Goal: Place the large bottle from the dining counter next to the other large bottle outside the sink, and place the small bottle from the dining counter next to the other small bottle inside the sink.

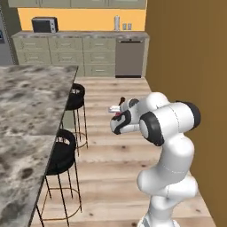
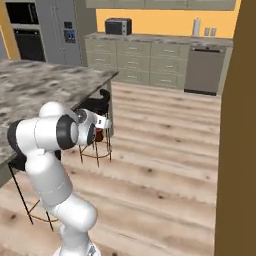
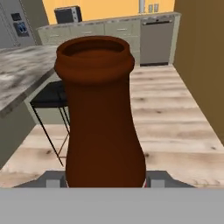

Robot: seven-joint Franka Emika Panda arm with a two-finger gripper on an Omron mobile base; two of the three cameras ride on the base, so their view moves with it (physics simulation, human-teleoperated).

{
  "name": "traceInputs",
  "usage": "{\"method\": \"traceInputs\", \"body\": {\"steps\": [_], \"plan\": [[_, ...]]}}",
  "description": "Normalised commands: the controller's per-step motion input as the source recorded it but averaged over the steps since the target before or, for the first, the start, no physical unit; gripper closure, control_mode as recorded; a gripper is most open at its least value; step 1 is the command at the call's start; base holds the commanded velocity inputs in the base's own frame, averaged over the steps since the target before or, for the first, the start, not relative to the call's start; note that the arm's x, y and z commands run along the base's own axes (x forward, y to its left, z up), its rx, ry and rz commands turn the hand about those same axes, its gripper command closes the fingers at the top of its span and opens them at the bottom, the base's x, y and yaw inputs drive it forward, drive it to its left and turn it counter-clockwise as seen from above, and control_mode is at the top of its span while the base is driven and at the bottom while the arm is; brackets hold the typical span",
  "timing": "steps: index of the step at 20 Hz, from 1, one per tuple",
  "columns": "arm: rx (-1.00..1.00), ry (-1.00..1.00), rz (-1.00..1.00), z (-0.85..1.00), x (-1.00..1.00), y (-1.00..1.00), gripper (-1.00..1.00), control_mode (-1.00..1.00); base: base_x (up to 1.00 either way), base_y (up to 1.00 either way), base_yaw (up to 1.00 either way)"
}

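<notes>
Left base view: the jaws (image 1: pixel 116 109) are held over the wooden floor (image 1: pixel 115 146), right of the desk (image 1: pixel 26 115) and its two black stools (image 1: pixel 62 153); a red patch shows below them.

Right base view: a red-brown thing sits at the jaws, near the desk's edge.

Hand view: the brown bottle (image 3: pixel 101 118) stands clamped between the jaws, its open mouth pointing up.

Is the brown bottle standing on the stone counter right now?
No, the brown bottle sits in the pincer, off the counter.
</notes>
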Motion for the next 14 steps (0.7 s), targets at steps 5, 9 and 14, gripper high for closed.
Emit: {"method": "traceInputs", "body": {"steps": [5,9,14], "plan": [[0.0,0.0,0.0,0.0,0.0,0.0,1.0,1.0,1.0,-0.18,-0.23],[0.0,0.0,0.0,0.0,0.0,0.0,1.0,1.0,1.0,-0.01,-0.19],[0.0,0.0,0.0,0.0,0.0,0.0,1.0,1.0,1.0,0.0,-0.16]]}}
